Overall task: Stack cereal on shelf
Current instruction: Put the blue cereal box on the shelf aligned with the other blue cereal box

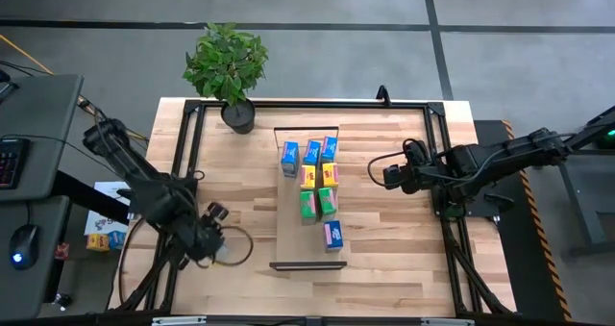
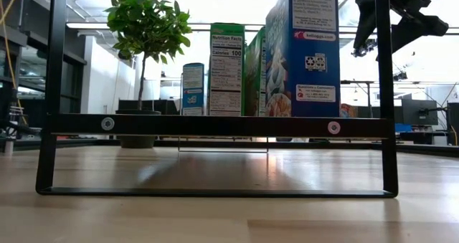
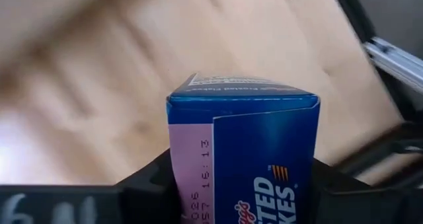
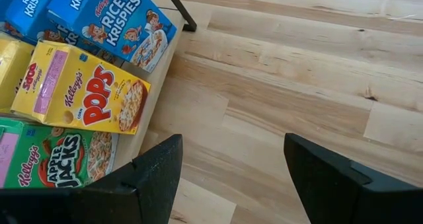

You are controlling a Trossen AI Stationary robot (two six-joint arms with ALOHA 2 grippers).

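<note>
A blue Frosted Flakes cereal box (image 3: 251,151) with a pink side panel sits between the fingers of my left gripper (image 1: 219,244), above the table's near left part. The shelf (image 1: 288,220) is a narrow light-wood board on black end brackets (image 2: 215,125) in the middle of the table. Several cereal boxes rest on it: blue (image 1: 311,153), yellow (image 1: 308,177) and green (image 1: 307,206). In the right wrist view they read Rice Krispies (image 4: 119,22), Pops (image 4: 86,95) and Apple Jacks (image 4: 53,161). My right gripper (image 4: 231,184) hovers open just right of the shelf. My left gripper pinches the blue box between its two fingers (image 3: 142,187), one on each side. One finger lies beside the pink panel (image 3: 175,178). The box's closed end flap (image 3: 241,98) sticks out past the fingertips. The box's other end hangs clear of the table.
A potted plant (image 1: 231,71) stands at the table's far left edge. A black metal frame (image 1: 187,143) runs around the tabletop. Bare wood lies left of the shelf (image 1: 240,182) and right of it (image 1: 384,230).
</note>
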